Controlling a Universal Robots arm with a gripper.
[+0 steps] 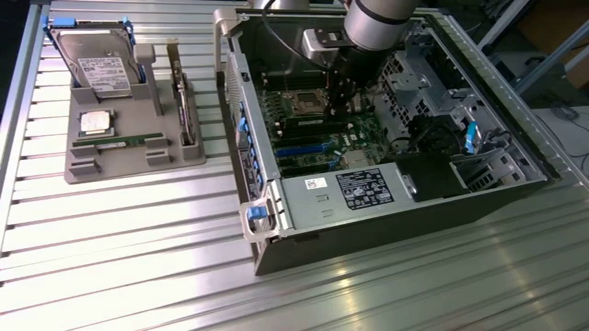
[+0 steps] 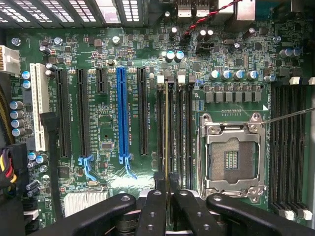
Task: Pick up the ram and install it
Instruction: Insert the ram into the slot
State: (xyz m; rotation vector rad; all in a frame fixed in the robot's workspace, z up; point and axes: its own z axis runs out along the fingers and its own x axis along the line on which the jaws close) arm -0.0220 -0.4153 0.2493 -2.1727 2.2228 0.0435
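One edge-on ram, apparently in the tool.

**Arm and gripper, working pose.** 1 grey cylindrical arm enters from the far side of the scene and points steeply downward. Its black wrist runs near-vertical and ends in the gripper. The wrist view shows 2 black fingers drawn close together and nearly parallel, with 2 outer linkage bars spreading to either side. The jaws are pinched on the thin edge of the ram.
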